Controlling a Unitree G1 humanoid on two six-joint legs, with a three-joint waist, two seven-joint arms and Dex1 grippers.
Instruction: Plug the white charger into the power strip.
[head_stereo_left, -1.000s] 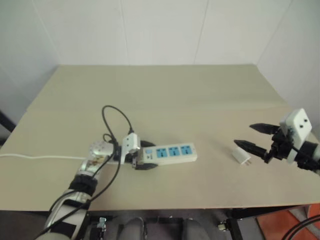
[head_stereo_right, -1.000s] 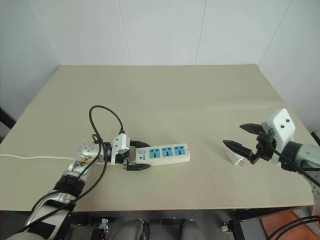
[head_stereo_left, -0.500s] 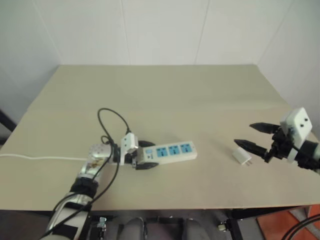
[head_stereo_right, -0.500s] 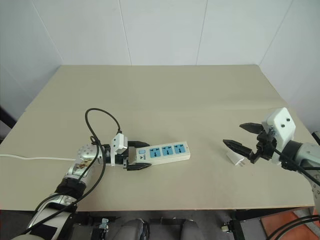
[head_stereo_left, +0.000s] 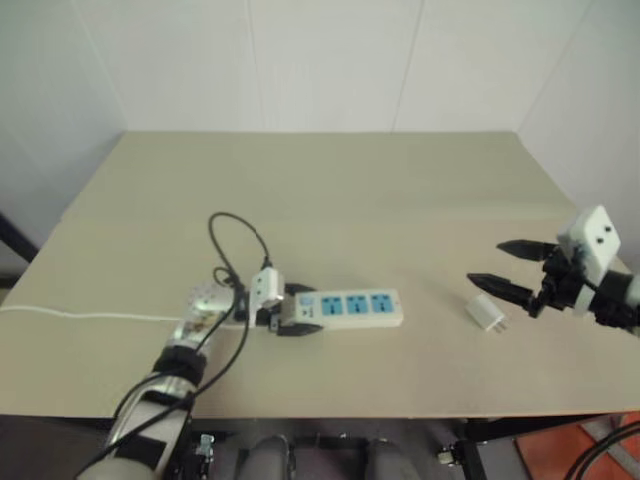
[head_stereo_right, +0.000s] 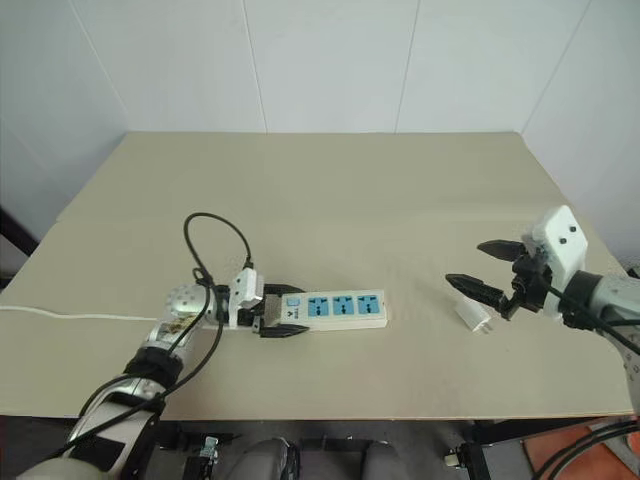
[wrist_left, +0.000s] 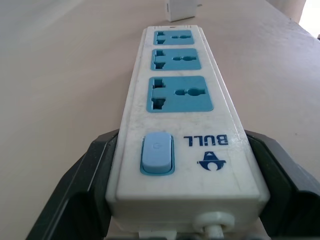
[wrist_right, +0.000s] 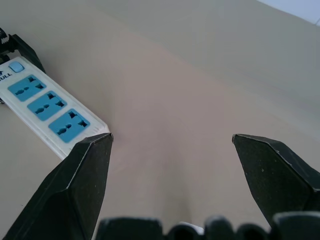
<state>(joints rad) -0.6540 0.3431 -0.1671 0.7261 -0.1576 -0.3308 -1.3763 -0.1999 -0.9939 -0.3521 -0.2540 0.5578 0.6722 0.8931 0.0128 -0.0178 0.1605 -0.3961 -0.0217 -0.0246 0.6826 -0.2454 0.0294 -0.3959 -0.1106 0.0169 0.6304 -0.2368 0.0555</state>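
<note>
Power strip (head_stereo_right: 335, 309) lies on my tan table (head_stereo_right: 330, 190), white walls behind; the white charger (head_stereo_right: 471, 316) rests well to its right. My left gripper (head_stereo_right: 280, 319) straddles the strip's switch end, a finger pressed against each side. My right gripper (head_stereo_right: 487, 270) hangs spread wide just above the charger, holding nothing. I read "BULL" beside the strip's switch

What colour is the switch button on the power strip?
Light blue. The switch on the white power strip shows best in the left wrist view.
</note>
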